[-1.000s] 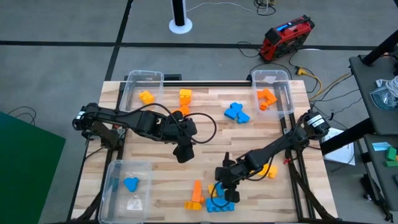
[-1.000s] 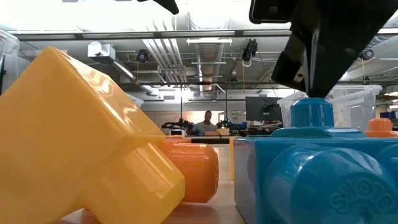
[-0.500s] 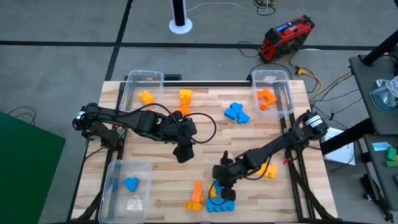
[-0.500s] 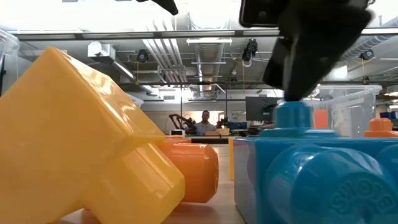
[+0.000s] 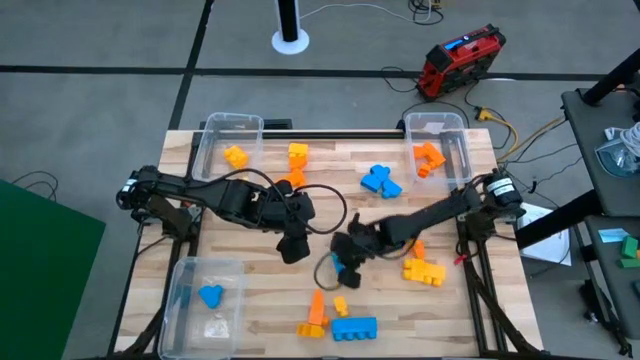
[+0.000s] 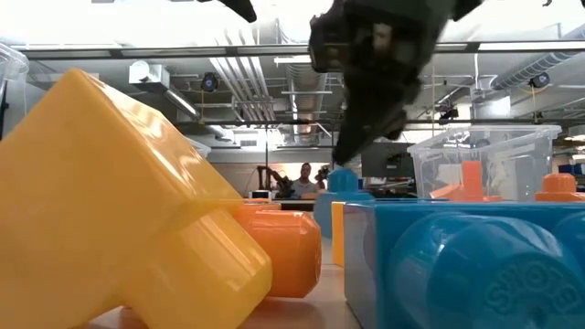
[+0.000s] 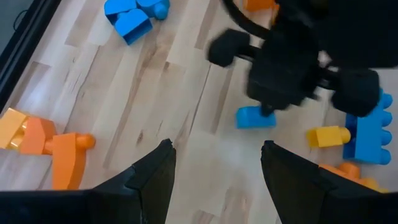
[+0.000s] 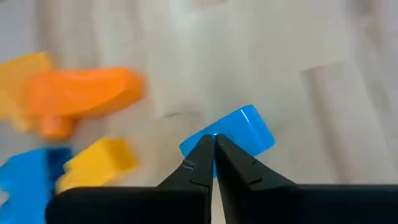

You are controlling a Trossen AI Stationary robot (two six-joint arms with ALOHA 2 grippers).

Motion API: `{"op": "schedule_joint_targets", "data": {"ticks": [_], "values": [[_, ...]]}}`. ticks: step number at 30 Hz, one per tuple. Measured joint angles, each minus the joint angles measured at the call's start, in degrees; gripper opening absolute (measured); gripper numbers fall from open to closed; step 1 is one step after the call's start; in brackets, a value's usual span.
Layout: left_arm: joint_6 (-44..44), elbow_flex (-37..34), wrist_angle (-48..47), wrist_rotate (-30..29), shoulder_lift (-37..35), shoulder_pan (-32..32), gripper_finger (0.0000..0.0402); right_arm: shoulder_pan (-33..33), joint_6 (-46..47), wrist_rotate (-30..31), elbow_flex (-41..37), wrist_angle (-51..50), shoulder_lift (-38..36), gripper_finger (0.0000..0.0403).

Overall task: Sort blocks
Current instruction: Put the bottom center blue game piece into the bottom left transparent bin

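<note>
Item: small blue block, pinched between the closed fingers of the right gripper and now carried near the table's middle; half a second ago we logged this gripper lower, at the cluster by the near edge. The long blue block, orange block and small yellow block stay behind there. Left gripper, fingers spread and empty, waits just beside. We judge the blue piece bound for the near-left bin holding another blue block.
</note>
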Motion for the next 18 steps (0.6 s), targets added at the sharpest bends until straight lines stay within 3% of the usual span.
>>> {"op": "schedule_joint_targets", "data": {"ticks": [5,10,14,18], "values": [[0.00,0.00,-0.91,-0.07,0.00,0.00,0.0213,-4.44,2.39,-2.71,4.96,-5.77,-2.22,0.0010],[-1.02,0.00,-1.73,-3.99,0.00,0.02,0.0213,-6.15,17.17,-2.97,9.64,-13.35,-2.48,0.0012],[-1.37,0.44,-5.55,-4.57,-1.21,0.04,0.0213,-5.82,23.88,-2.93,11.45,-14.90,-2.46,0.0013],[-2.87,1.81,-7.72,-8.27,-5.13,0.02,0.0213,-4.48,25.35,1.62,13.01,-16.14,-2.46,0.0013]]}}
